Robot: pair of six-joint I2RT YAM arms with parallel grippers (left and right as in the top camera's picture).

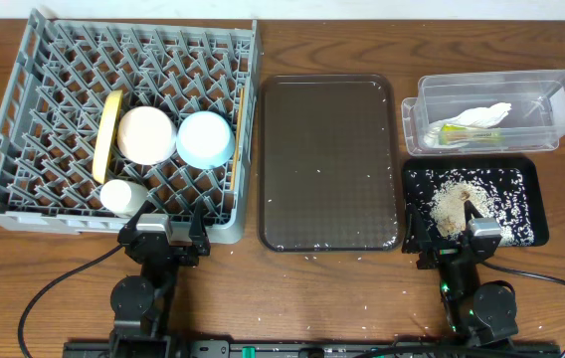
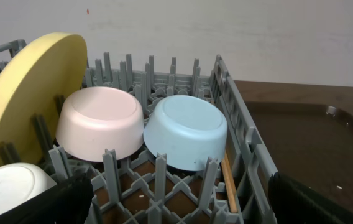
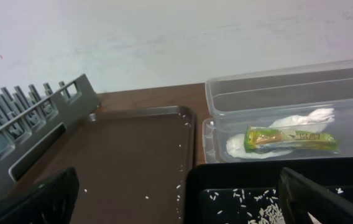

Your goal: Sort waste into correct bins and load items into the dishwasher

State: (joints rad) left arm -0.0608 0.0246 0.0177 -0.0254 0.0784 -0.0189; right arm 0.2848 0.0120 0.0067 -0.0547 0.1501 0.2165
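Observation:
The grey dish rack (image 1: 24, 119) holds the yellow plate (image 1: 108, 134) on edge, the white bowl (image 1: 146, 135), the light blue bowl (image 1: 206, 139) and the white cup (image 1: 123, 196); a chopstick (image 2: 229, 185) lies along its right side. The clear tub (image 1: 551, 94) holds the white napkin (image 1: 481, 117) and the green-and-orange wrapper (image 3: 288, 138). The black tray (image 1: 526, 199) holds rice scraps (image 1: 452, 204). My left gripper (image 1: 163, 239) is open and empty at the rack's front edge. My right gripper (image 1: 452, 239) is open and empty at the black tray's front edge.
The dark brown serving tray (image 1: 327, 159) lies between the rack and the bins, with a few loose rice grains on it. More grains are scattered on the wooden table (image 1: 362, 288) in front of it. A pale wall stands behind.

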